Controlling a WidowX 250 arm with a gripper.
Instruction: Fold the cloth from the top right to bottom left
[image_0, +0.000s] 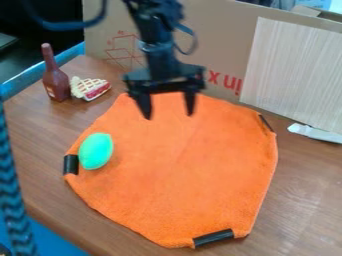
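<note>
Gripper (169, 117) over the orange cloth's (187, 175) far side, jaws apart, empty. Fold apparently unstarted; top-right corner grasp required next.

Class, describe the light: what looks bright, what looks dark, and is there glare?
Camera view: the cloth and green toy look bright, the background at upper left nearly black; the table carries a soft, pale sheen at lower right, not hard glare.

The black arm hangs down, its tool (168, 114) (fingers apart) pointing downward.
</note>
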